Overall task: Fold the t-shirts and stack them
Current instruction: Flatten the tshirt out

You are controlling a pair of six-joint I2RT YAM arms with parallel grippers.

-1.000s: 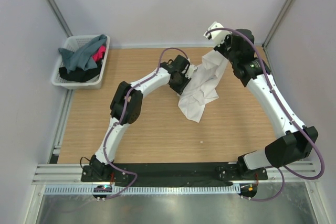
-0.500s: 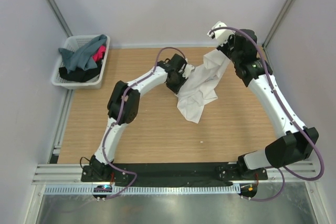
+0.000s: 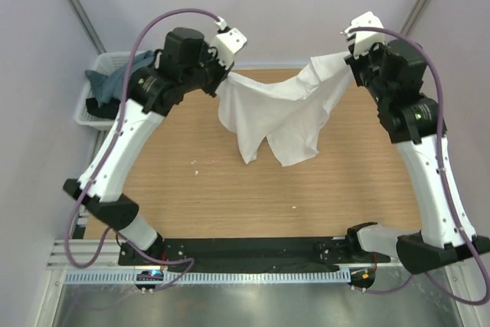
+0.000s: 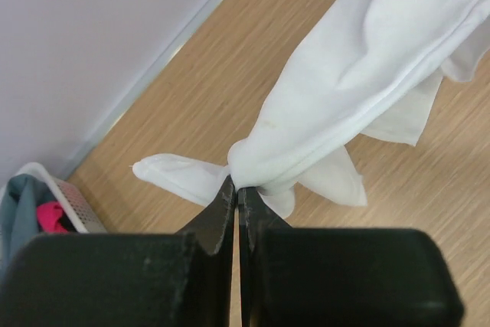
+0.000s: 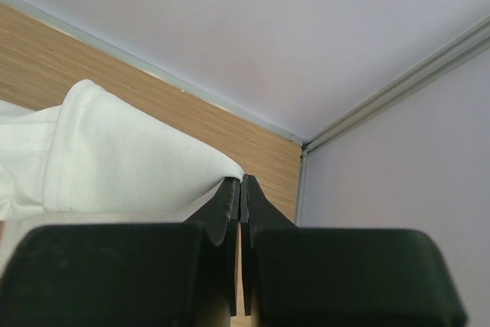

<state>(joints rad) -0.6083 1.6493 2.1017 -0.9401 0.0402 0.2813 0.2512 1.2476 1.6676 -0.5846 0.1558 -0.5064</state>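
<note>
Your two tools hold the white t-shirt (image 3: 276,112) strung in the air between them above the tabletop (image 3: 230,197), well apart from the basket (image 3: 86,116). The left tool (image 4: 236,188), the one nearer the basket, is pinched tight on a bunched corner of the cloth. The right tool (image 5: 241,181), far from the basket near the back corner, is clamped just as narrowly on another edge. The shirt sags in the middle and its lower flaps hang down crumpled; whether they brush the wood cannot be told. By the look of it, you are at the very start: this shirt is up and partly spread but not laid flat, no fold has been made, and no folded pile shows anywhere beside the basket. Inside the basket a grey-teal shirt (image 3: 103,86) and a pink-red one (image 4: 50,216) lie in a heap. All the folding and all the stacking are left to do.
</note>
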